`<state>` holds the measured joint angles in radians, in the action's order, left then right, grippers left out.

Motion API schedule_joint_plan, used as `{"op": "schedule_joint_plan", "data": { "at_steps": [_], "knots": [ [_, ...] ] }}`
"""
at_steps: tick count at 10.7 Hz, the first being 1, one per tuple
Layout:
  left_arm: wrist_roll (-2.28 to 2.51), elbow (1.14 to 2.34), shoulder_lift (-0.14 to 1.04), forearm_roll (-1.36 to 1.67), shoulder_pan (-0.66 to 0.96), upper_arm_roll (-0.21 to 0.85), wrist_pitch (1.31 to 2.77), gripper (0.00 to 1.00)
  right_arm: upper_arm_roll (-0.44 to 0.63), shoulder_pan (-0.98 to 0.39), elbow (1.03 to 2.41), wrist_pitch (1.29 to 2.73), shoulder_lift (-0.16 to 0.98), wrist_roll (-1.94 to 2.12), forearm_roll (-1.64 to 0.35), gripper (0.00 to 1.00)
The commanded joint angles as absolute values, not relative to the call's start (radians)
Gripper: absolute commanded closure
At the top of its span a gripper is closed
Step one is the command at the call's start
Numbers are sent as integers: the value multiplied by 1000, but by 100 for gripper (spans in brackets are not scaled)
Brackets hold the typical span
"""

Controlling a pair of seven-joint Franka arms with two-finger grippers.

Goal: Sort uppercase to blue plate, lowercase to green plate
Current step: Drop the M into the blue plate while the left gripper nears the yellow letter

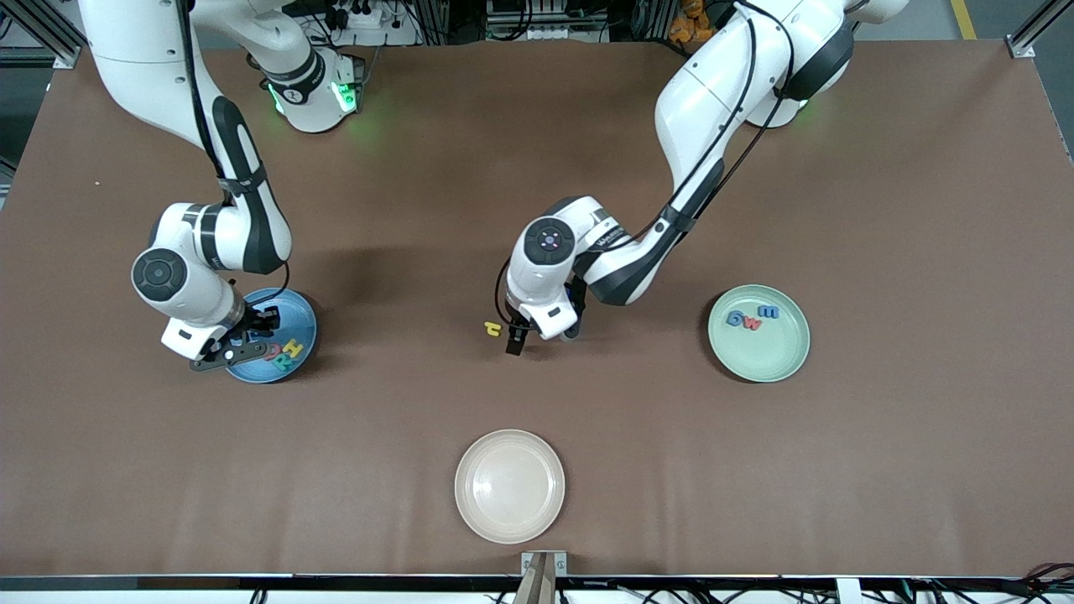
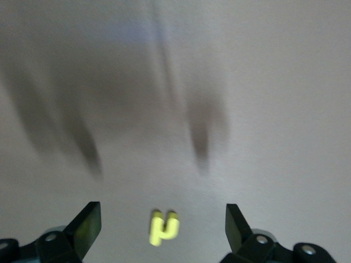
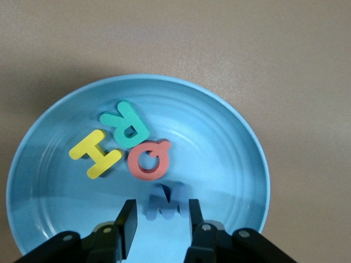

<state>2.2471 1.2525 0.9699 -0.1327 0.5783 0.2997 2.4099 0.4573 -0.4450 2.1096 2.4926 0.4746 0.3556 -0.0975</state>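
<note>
Right gripper (image 3: 159,227) sits low over the blue plate (image 3: 230,142), fingers loosely around the blue W (image 3: 166,201); H, R, Q lie just ahead. Left gripper (image 2: 163,219) spread wide, yellow h (image 2: 163,228) between its fingers on the table. Green plate (image 1: 784,352) has g, w, m.

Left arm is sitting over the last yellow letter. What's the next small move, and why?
Probably lower the left gripper straight down and close. Its fingers stand open on either side of the yellow h, which lies on the bare table. The green plate holds only three letters. The right gripper is over the blue plate.
</note>
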Motion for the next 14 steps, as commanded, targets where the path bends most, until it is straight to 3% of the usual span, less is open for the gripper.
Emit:
{"op": "schedule_joint_plan", "data": {
  "at_steps": [1, 5, 11, 12, 14],
  "knots": [
    [2266, 1226, 985, -81, 569, 298, 2465, 0, 454, -443, 2131, 2488, 434, 368, -103, 33],
    [2226, 1229, 997, 52, 571, 308, 2523, 0, 456, -443, 2077, 2332, 338, 356, -162, 29],
    [1826, 1259, 1003, 379, 565, 307, 2523, 0, 505, -427, 1803, 2013, 314, 311, -176, 26],
    [1824, 1258, 1014, 380, 561, 305, 2523, 0, 489, -387, 1746, 1959, 322, 310, -175, 26],
    [1821, 1258, 1031, 380, 558, 305, 2523, 0, 335, -214, 1665, 1869, 318, 311, -167, 26]
  ]
}}
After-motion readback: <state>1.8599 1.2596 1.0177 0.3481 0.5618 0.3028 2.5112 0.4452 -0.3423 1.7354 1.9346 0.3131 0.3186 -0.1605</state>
